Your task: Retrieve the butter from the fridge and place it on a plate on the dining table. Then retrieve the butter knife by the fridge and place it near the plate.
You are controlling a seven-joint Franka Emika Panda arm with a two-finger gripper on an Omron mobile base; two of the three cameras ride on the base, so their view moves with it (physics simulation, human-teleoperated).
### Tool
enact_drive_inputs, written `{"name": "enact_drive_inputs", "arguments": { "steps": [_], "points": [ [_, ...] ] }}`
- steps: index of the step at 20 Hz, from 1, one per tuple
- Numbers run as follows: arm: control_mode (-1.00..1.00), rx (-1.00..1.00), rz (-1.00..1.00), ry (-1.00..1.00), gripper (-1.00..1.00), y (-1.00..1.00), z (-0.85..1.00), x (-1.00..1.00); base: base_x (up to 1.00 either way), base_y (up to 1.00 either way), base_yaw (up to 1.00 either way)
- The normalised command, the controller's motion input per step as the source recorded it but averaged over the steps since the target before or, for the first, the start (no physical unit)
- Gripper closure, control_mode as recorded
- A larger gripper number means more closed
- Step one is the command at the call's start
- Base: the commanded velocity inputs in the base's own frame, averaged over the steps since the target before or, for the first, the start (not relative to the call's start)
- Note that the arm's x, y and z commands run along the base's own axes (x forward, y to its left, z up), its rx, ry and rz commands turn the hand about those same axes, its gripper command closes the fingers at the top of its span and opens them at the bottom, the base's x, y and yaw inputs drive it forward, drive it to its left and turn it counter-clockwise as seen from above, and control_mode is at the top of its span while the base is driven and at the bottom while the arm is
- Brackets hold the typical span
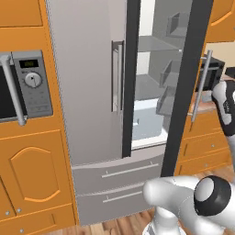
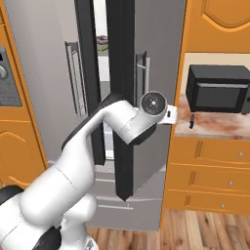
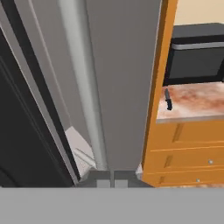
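While the fridge (image 1: 92, 92) stands with its right door swung open in the left base view, its bare shelves show no butter, so the reach should go deeper.

From the right base view, the door edge blocks the opening; a dark microwave (image 2: 217, 89) sits on the counter (image 2: 215, 124).

Along the hand view, the gripper (image 3: 110, 178) is clenched beside the door handle (image 3: 85, 87); the butter knife (image 3: 167, 99) lies near.

Grey microwave (image 1: 27, 85), black oven (image 2: 218, 89)
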Motion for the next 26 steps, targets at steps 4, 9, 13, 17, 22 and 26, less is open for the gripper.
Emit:
{"name": "enact_drive_inputs", "arguments": {
  "steps": [4,9,13,17,22,26],
  "points": [
    [-1.00,0.00,-0.02,0.04,1.00,-0.40,0.10,-0.77,0.00,0.00,0.00],
    [-1.00,-0.03,-0.09,0.00,1.00,0.21,0.01,-0.72,0.00,0.00,0.00],
    [-1.00,-0.23,-0.10,0.05,1.00,0.99,0.04,-0.62,0.00,0.00,0.00],
    [-1.00,-0.27,-0.16,0.14,1.00,1.00,0.18,-0.50,0.00,0.00,0.00],
    [-1.00,-0.28,-0.14,0.20,1.00,1.00,0.04,-0.08,0.00,0.00,0.00],
    [-1.00,-0.31,-0.03,0.24,-1.00,1.00,0.03,0.02,0.00,0.00,0.00]
  ]
}}
